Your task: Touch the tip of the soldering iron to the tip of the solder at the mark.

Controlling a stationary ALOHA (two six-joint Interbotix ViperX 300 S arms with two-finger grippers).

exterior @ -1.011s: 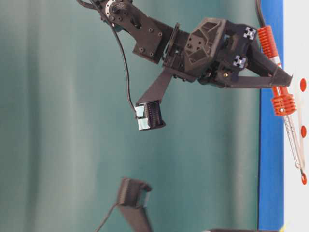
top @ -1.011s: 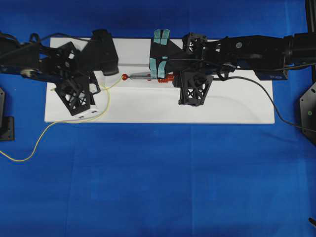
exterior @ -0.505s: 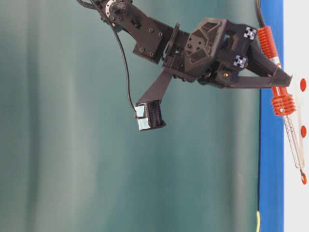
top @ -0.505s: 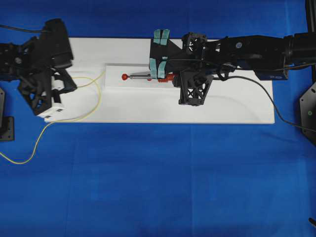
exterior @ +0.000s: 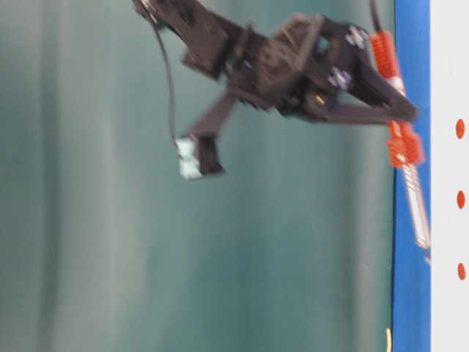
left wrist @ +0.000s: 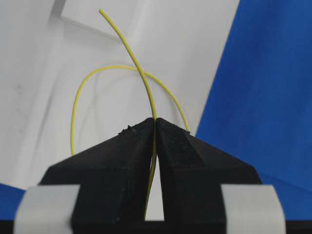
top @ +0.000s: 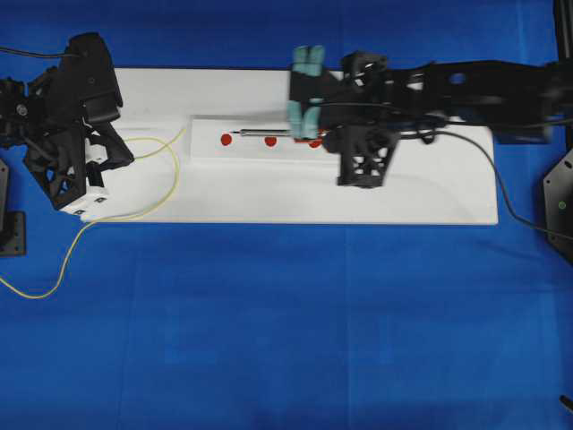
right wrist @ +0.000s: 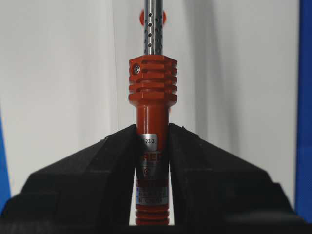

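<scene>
The left fingers (left wrist: 127, 161) are closed on the solder (left wrist: 146, 92), which is pinched between them in the left wrist view and runs up from the grip to a bare free end over the white board (top: 430, 193). The right fingers (right wrist: 97, 170) are clamped on the red-orange handle of the soldering iron (right wrist: 152, 112), whose perforated silver shaft points straight away from the grip toward a red mark (top: 270, 141). From overhead, the left gripper (top: 98, 148) is seen at the left end of the board, with the solder looping beside it and its free end lying short of the raised white strip (top: 206, 152) that bears the three red marks. The right gripper (top: 307, 109) hangs over the right part of that strip, and the iron's dark tip is seen just beside the leftmost mark. In the table-level view the iron is held off the board, its tip apart from the marks. Both tools are thus judged to be grasped, which is the part already done; the meeting of the tips is not yet done, since the solder's end and the iron's tip are well apart. What is left is judged to be bringing the solder's end to the mark and lowering the iron's tip onto it. The rest of the solder trails off the board over the blue desk (top: 286, 322).
</scene>
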